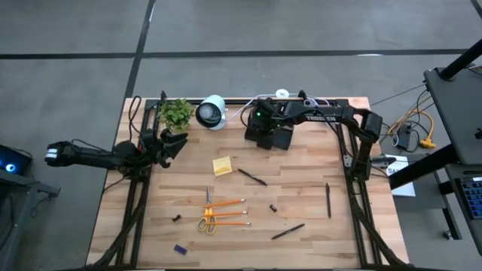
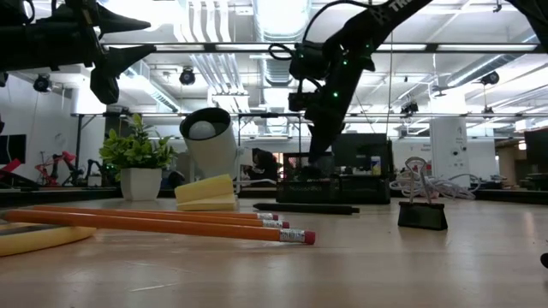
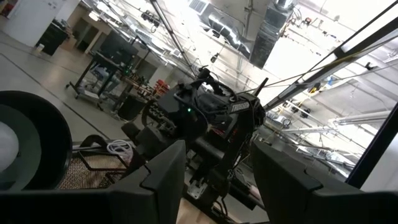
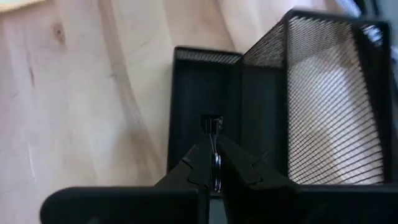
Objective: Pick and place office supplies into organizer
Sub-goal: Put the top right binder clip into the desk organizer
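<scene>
The black mesh organizer [image 1: 269,135] stands at the table's far middle. My right gripper [image 4: 213,149] hangs over its low front compartment [image 4: 199,93], shut on a tiny dark clip [image 4: 212,123]. My left gripper [image 1: 177,143] is open in the air at the table's left, touching nothing. Lying flat on the wood are the yellow sticky-note pad [image 1: 222,166], yellow-handled scissors [image 1: 207,219], orange pencils [image 1: 228,213], three black pens [image 1: 252,177] [image 1: 327,199] [image 1: 288,231], two clips [image 1: 273,207] [image 1: 176,218] and the blue piece [image 1: 180,248]. My right gripper pinches the clip by its thin wire handles [image 4: 215,165] between the two fingertips, coming from above and pointing down. The clip's black body [image 4: 212,123] hangs below the fingers, clear of the table, over the organizer's low compartment.
A green potted plant [image 1: 175,113] and a white round lamp-like device [image 1: 212,111] stand at the far left, beside the organizer. A white cable [image 1: 248,105] runs along the far edge. In the low view another clip [image 2: 423,214] stands near the camera.
</scene>
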`<state>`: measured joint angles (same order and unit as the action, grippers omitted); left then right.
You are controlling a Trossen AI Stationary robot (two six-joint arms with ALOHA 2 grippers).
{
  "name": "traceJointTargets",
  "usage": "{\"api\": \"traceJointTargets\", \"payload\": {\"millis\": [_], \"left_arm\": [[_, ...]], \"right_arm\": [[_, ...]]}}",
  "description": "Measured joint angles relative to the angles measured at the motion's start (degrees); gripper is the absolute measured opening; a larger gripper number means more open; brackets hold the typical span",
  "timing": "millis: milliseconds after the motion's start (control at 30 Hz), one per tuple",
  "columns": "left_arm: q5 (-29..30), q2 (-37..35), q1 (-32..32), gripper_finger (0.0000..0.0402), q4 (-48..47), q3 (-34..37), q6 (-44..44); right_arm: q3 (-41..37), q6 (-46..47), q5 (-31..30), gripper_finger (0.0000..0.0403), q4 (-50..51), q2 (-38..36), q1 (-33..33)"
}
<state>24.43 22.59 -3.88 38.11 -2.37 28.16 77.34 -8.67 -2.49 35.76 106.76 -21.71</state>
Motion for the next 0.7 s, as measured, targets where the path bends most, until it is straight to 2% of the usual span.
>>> {"api": "traceJointTargets", "payload": {"millis": [600, 700], "left_arm": [[0.0, 0.04, 0.01, 0.0167, -0.02, 0.0, -0.02], [0.0, 0.04, 0.0, 0.0167, -0.02, 0.0, -0.02]], "right_arm": [[-2.6, 1.67, 1.4, 0.0008, -0.42, 0.02, -0.37], [-2.6, 2.44, 3.47, 0.0008, -0.36, 0.02, -0.42]]}}
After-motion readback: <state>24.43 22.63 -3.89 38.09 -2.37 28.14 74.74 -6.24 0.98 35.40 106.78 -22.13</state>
